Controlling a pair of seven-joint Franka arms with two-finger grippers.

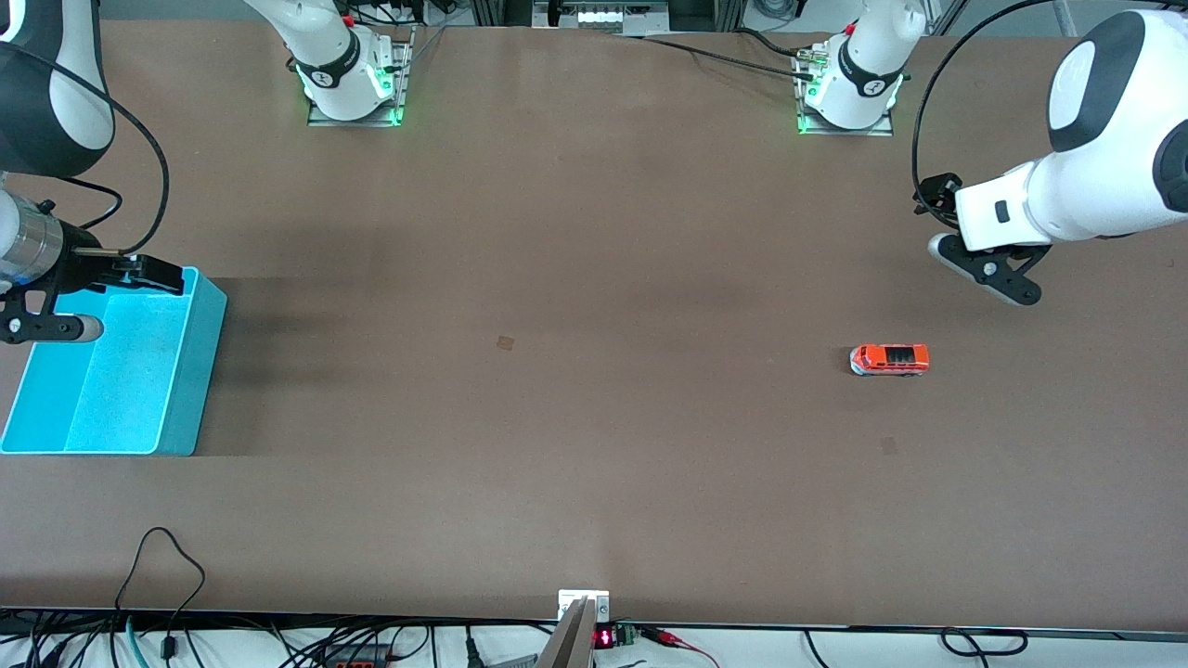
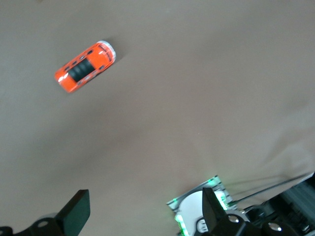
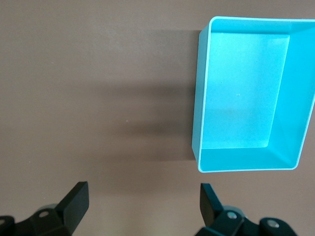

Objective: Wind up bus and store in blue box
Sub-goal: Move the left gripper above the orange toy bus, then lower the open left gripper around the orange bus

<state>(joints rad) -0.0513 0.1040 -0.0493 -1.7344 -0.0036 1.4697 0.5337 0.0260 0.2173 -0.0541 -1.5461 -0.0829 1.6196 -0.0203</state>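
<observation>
Resting on the brown table toward the left arm's end, the small orange-red toy bus lies untouched. The left gripper hangs above the table farther from the camera than the bus, jaws wide apart and empty. The right gripper hangs over the light cyan-blue plastic box, likewise spread and empty.

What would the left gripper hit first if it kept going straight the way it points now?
Probably bare table: the left gripper, jaws open, points down at brown surface. The bus lies off that line, though depth is unclear.
</observation>
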